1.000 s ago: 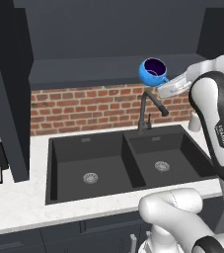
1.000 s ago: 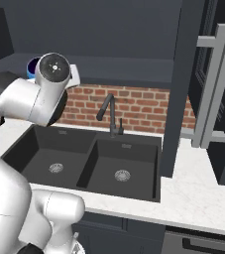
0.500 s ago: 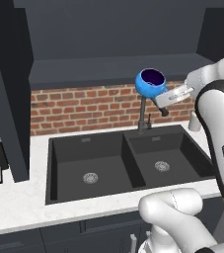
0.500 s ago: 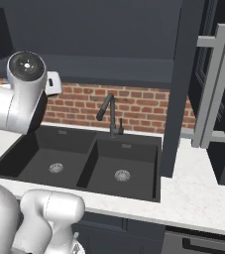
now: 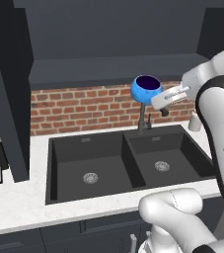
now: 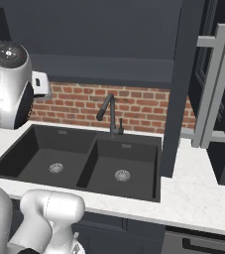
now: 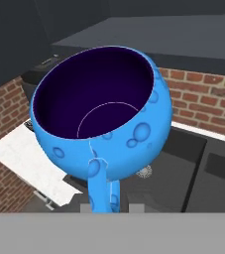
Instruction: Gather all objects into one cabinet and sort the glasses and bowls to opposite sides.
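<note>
The tool (image 5: 159,101) is closed narrowly on one blue cup (image 5: 146,89), gripping it by the handle (image 7: 100,186) so the bowl of the cup stays upright and mouth-up. The cup hangs in the air well in front of the black tap (image 5: 144,117), nearer the robot, just below the dark wall cabinet (image 5: 113,69). Holding it high and level probably suits carrying it toward a cabinet shelf. Counted here: one blue cup, one tap, two sink basins, two drains, and one white bench (image 6: 203,198).
</note>
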You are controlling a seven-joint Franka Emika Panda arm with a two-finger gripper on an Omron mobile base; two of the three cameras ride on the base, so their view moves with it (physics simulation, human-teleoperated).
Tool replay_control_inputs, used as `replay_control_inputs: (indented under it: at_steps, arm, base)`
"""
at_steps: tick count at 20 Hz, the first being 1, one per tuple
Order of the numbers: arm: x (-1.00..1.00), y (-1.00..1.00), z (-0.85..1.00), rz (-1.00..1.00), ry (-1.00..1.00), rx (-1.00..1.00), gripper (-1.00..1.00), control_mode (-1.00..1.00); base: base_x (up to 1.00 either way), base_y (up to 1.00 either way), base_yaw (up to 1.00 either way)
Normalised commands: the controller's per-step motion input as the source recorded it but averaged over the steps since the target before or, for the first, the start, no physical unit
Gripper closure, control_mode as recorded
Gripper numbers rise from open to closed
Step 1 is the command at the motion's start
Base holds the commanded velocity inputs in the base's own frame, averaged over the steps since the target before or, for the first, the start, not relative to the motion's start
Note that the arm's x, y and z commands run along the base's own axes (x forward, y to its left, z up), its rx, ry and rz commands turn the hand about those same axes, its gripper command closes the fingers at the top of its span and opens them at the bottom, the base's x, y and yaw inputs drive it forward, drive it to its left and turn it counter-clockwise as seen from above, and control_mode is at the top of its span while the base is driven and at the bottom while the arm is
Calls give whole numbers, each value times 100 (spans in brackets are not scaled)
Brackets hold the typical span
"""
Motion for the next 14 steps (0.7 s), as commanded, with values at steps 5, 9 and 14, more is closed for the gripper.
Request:
replay_control_inputs:
  at_steps: [5,9,14]
  arm:
    - [-9,0,-22,0,0,0,100,-100]
    - [-1,0,-3,0,0,0,100,-100]
    - [0,0,0,0,0,0,100,-100]
  base:
    - [0,0,0]
    - [0,0,0]
    - [0,0,0]
